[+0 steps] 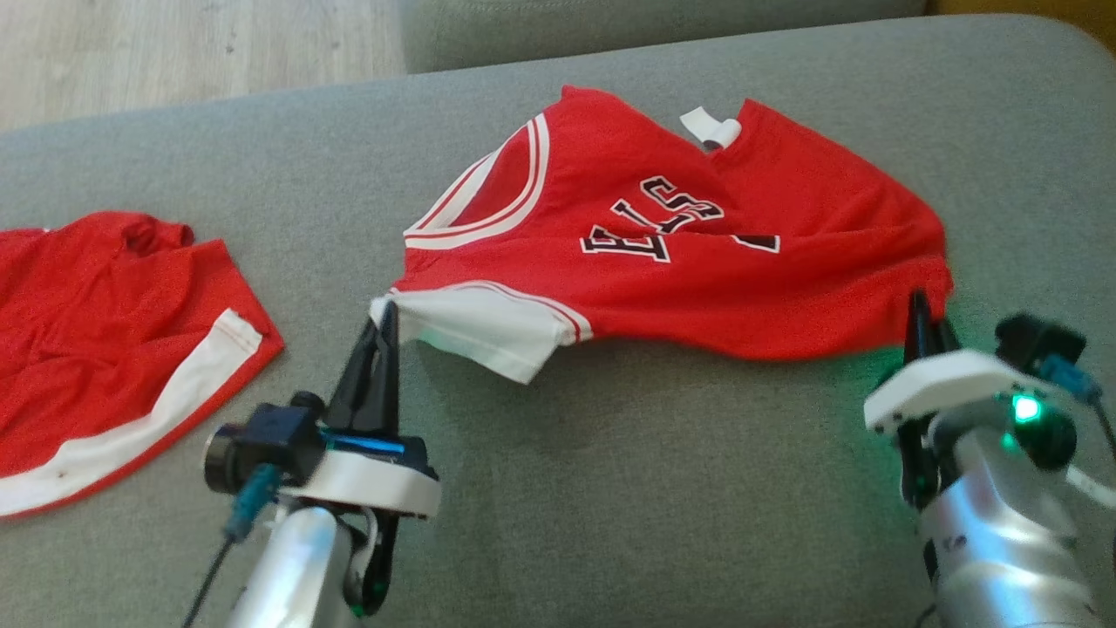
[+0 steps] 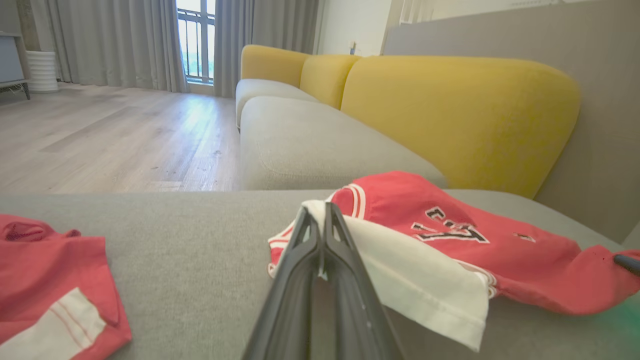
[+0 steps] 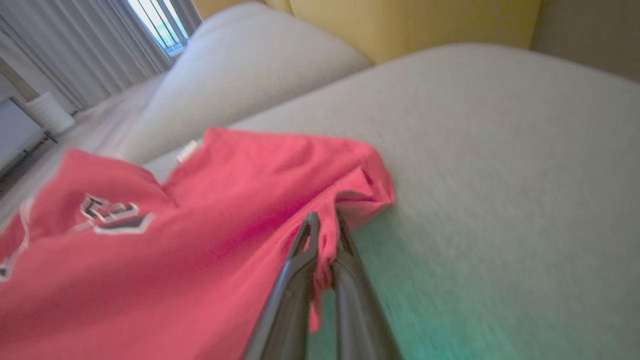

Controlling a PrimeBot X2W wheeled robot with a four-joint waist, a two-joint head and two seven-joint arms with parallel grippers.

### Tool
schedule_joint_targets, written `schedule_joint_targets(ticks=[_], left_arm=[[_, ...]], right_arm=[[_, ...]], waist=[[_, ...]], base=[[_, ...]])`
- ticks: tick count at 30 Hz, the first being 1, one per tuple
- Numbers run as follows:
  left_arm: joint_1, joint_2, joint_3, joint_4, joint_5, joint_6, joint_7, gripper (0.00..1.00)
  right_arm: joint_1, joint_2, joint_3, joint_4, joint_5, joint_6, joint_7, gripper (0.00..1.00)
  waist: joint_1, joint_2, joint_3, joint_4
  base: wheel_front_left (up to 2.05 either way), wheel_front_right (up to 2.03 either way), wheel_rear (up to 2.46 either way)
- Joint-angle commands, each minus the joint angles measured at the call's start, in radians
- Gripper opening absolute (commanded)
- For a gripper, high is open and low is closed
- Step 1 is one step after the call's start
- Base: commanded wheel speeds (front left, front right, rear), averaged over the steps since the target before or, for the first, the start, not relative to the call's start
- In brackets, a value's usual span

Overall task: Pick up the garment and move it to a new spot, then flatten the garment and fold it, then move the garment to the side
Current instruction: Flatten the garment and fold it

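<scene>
On the grey sofa cushion (image 1: 610, 488) you are holding the red basketball jersey (image 1: 697, 279): left gripper (image 1: 386, 312) pinching its white sleeve (image 1: 488, 330), right gripper (image 1: 918, 303) clamping its red corner (image 3: 357, 197). Far beyond, your left wrist view is showing yellow padded backrests (image 2: 450, 110).

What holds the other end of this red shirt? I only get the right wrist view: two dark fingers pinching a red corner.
Observer: In the head view, the left gripper is shut on the jersey's white corner.
Operator: Is anything else lying on the sofa?
Observer: Yes. Red shorts with a white stripe lie off to the robot's left, apart from the jersey.
Operator: Why does the cushion near the fingers look green?
Observer: The head view shows a green light glowing on the right arm's wrist, just above that spot.
</scene>
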Motion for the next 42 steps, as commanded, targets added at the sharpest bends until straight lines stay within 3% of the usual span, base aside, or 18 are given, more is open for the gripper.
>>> schedule_joint_targets(ticks=[1,7,16,24,28,34,38,42], left_arm=[[-0.019,0.009,0.048,-0.048,-0.012,-0.005,-0.01,0.0],[-0.074,0.025,0.116,-0.146,-0.112,-0.035,-0.005,0.0],[-0.179,0.047,0.153,-0.401,-0.226,-0.047,0.106,0.0],[-0.195,0.051,0.179,-0.715,-0.335,0.007,0.29,0.0],[-0.237,0.082,0.186,-0.776,-0.346,0.031,0.379,0.0],[-0.432,0.154,0.182,-0.618,-0.323,0.0,0.438,0.0],[-0.639,0.232,0.14,-0.384,-0.25,-0.045,0.403,0.0],[-0.851,0.265,0.112,-0.159,-0.216,-0.062,0.321,0.0]], right_arm=[[-0.023,0.007,0.043,-0.07,0.009,0.008,-0.009,0.0],[-0.013,0.007,0.146,-0.335,0.012,0.008,-0.007,0.0],[-0.018,0.006,0.165,-0.706,-0.025,0.008,0.114,0.0],[0.067,-0.006,0.15,-1.097,-0.04,0.008,0.31,0.0],[0.082,-0.008,0.13,-1.212,-0.043,0.008,0.399,0.0],[-0.072,-0.052,0.142,-1.152,-0.044,0.008,0.443,0.0],[-0.285,-0.084,0.144,-0.966,-0.025,0.008,0.398,0.0],[-0.511,-0.123,0.19,-0.722,-0.045,0.008,0.309,0.0]], waist=[[0.0,0.0,-0.011,-0.008],[0.0,0.0,-0.079,-0.027],[0.0,0.0,-0.153,-0.034],[0.0,0.0,-0.154,-0.034],[0.0,0.0,-0.11,-0.03],[0.0,0.0,0.03,-0.027],[0.0,0.0,0.128,-0.008],[0.0,0.0,0.185,0.014]], base=[[0.0,0.0,0.0],[0.0,0.0,0.0],[0.0,0.0,0.0],[0.0,0.0,0.0],[0.0,0.0,0.0],[0.0,0.0,0.0],[0.0,0.0,0.0],[0.0,0.0,0.0]])
